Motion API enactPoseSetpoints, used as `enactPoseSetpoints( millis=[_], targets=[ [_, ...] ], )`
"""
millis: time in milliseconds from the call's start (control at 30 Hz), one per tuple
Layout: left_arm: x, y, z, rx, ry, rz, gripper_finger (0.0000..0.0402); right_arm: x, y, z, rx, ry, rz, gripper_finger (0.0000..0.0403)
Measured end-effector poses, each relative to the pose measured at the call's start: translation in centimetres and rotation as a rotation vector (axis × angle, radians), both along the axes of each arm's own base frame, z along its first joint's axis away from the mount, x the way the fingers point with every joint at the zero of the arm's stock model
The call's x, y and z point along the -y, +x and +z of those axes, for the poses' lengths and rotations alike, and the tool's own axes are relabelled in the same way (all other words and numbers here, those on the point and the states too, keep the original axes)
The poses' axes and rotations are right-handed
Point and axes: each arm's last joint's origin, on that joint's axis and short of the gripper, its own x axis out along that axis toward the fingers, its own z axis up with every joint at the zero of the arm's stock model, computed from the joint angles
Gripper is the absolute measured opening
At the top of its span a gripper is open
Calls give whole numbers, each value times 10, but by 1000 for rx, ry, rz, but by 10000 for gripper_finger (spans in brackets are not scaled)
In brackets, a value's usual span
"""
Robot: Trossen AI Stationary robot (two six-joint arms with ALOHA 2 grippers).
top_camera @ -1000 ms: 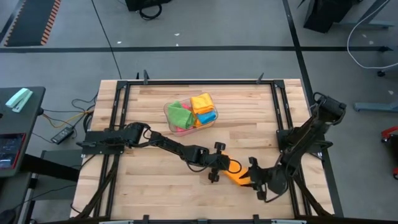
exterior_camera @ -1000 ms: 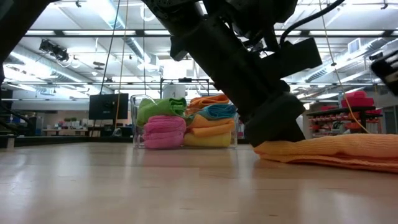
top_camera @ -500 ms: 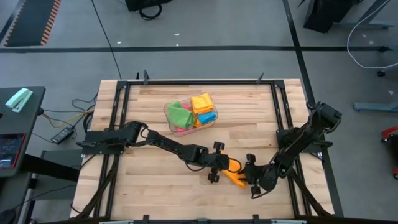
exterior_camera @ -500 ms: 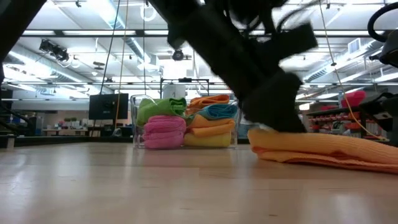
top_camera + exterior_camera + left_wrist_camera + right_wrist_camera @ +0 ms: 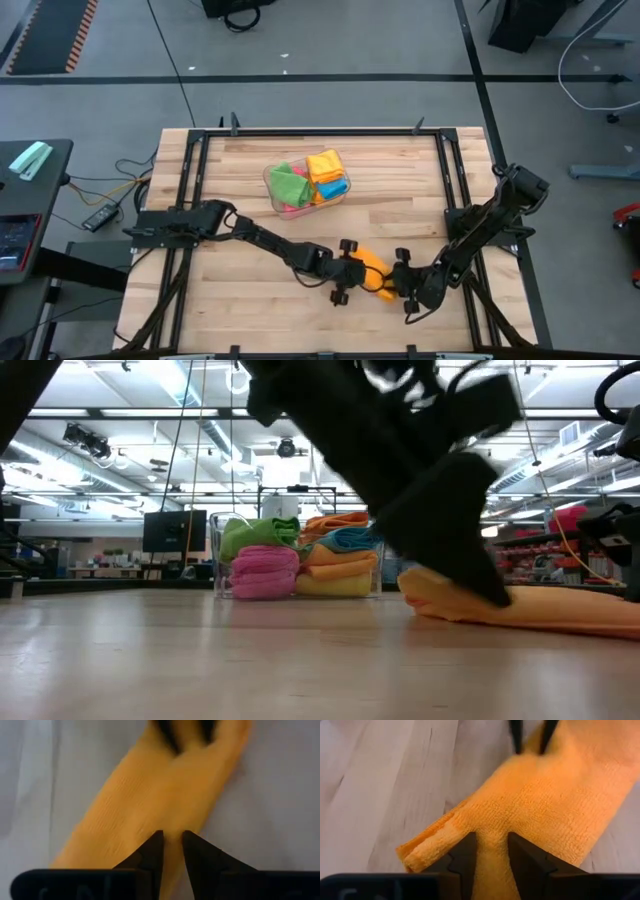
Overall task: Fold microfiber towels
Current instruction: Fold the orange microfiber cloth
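Folding step in hand: orange towel [image 5: 372,273] lies as a narrow band on the surface [image 5: 240,300], near edge; left claw [image 5: 349,272] moves over it, not gripping, and right claw [image 5: 397,282] pinches an end, fingers narrowly apart; next, judged: bring ends together squarely.

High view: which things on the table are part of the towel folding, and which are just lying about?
Job:
- orange towel, lying folded on the table between both grippers
- left gripper, at one end of it
- right gripper, at the other end
- folded towels, green, yellow, blue, pink

Lying about:
- clear bin holding the folded towels
- table
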Motion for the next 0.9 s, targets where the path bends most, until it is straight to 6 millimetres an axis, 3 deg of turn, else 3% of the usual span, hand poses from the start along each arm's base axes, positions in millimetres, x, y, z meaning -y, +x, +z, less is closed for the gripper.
enactPoseSetpoints(
  millis=[167,533,733,900],
  targets=[
    [-24,0,-5,-91,17,48,71,-3,4,3,14,-4,-7,134],
    [-47,-10,-7,-252,74,61,70,-3,1,3,-3,25,-53,138],
    [-58,-22,10,-324,110,89,61,-3,1,3,-10,24,-42,138],
    [-56,-15,37,-179,75,84,54,-3,1,3,-9,25,-44,138]
  ],
)
